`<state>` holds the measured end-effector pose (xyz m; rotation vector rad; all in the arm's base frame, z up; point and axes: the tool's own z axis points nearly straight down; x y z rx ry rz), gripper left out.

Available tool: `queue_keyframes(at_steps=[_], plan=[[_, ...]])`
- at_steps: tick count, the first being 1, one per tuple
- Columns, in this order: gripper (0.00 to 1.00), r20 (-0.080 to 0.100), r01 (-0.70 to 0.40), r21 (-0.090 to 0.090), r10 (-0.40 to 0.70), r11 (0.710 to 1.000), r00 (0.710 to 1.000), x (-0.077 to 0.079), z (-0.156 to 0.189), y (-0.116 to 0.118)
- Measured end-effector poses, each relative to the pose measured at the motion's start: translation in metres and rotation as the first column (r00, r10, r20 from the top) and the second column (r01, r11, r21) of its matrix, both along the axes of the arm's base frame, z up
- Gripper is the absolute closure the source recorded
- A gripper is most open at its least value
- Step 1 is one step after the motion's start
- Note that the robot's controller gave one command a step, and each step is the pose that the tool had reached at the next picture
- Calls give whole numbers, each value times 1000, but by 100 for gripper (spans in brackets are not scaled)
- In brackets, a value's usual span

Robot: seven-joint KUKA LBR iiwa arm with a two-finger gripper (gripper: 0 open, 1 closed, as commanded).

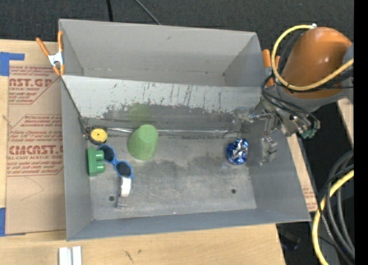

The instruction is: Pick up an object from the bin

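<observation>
Orange cover (pixel 313 57) of the arm is seen at right; beneath it the gripper (pixel 263 146) is set just right of a shiny blue ball (pixel 237 152), its spread not discernible. Approached off-centre, the ball could be knocked rolling.

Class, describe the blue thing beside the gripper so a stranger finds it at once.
In the grey bin, go to the floor's right end, where the gripper hangs. Just left of it lies a small, shiny blue roundish thing, alone, far from the green cylinder and yellow disc at the left end.
</observation>
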<state>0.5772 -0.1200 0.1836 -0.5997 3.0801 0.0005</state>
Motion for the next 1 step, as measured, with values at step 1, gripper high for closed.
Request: queue_keyframes(at_steps=[1], plan=[[0, -8, -61, 3, 61, 998, 998, 2, -93, -13]])
